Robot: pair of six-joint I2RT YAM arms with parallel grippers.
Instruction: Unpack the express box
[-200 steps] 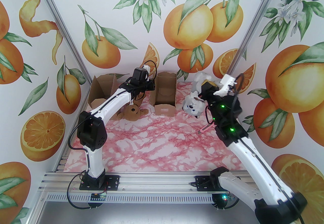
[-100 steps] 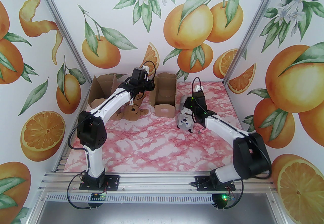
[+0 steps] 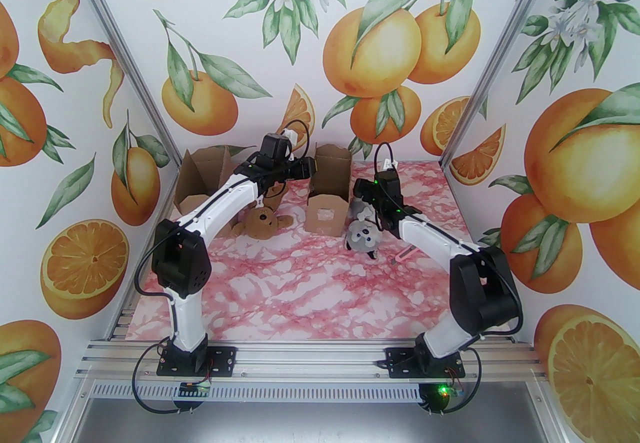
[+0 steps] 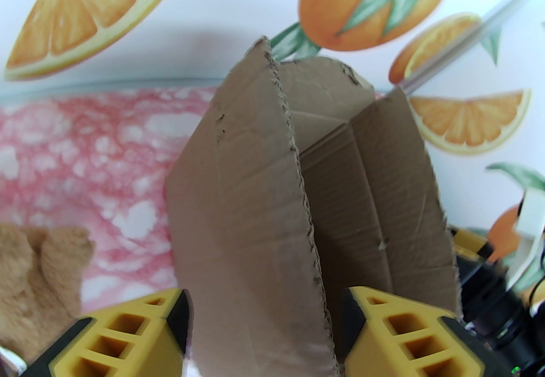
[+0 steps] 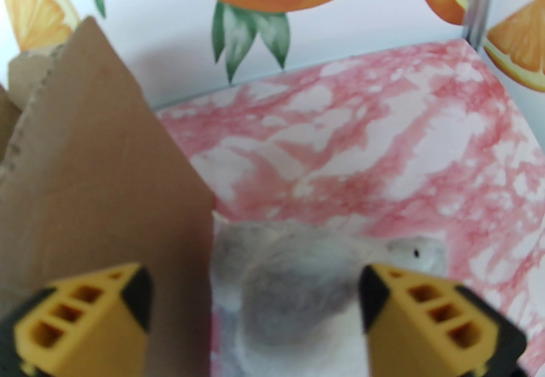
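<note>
- The express box [image 3: 327, 193] stands open at the back centre of the desk [image 3: 300, 301], flaps up. A second open cardboard box [image 3: 202, 176] sits at the back left.
- Two soft toys lie out on the desk. A brown teddy bear [image 3: 262, 223] is in front of the gap between the boxes, and a grey plush animal [image 3: 364, 237] is just beside the express box on its right.
- We judge the unpacking mostly done. We cannot see into the express box, so we cannot tell whether anything remains inside.
- The left jaws stand partly apart astride a cardboard wall of the express box. The wall runs between the fingers, and we see no pinch on it.
- The right jaws are spread wide just above the grey plush animal, close to the box's side. They hold nothing, and the toy rests on the desk.
- What seems left is to check the box and draw both arms clear.
- The desk top is a flat pink-and-white marbled sheet. A small pink object [image 3: 404, 255] lies right of the plush, too small to name.
- Walls [image 3: 350, 31] printed with oranges, leaves and blossom close three sides. An aluminium rail [image 3: 310, 361] at the near edge carries the arm bases.
</note>
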